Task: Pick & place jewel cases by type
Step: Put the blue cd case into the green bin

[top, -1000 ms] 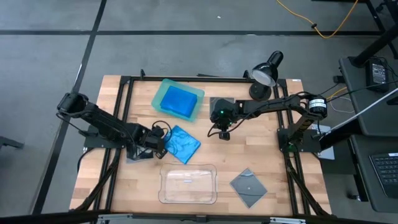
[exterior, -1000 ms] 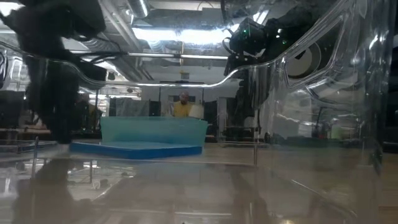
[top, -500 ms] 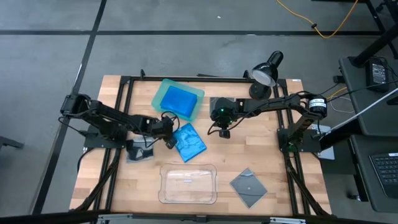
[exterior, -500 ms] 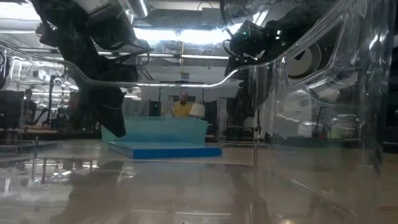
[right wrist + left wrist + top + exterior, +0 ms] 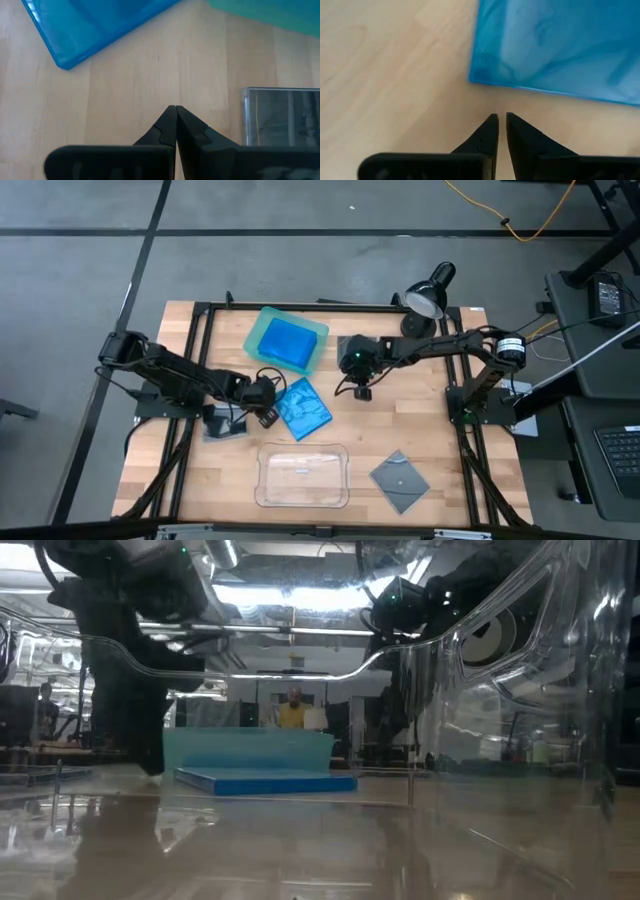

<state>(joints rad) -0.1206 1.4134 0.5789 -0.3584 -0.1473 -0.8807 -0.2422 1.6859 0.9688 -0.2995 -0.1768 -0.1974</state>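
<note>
Sorting step: left arm at the loose blue case

Counter of pale wood seen from above, with two dark arms reaching in from either side. The left end effector sits low over the wood, just beside the near corner of a blue jewel case that lies flat near the middle. In the left wrist view its fingers are almost together, with only a thin gap, and they hold nothing; the case's corner lies just ahead of the tips, apart from them.

Behind the loose case, a teal tray already carries blue cases. A clear tray stands at the front edge, and a dark grey case lies to its right. Another grey case shows in the right wrist view, near the right end effector, which hangs above the counter with fingers pressed closed and empty.

The step in hand appears to be picking up the loose blue case for the teal tray. To do it well, the left fingers would likely need to spread first, since the case lies flush on the wood. Gripping across an edge or corner, perhaps after tipping it up, seems safer than pushing, which could slide the thin case away.
</note>
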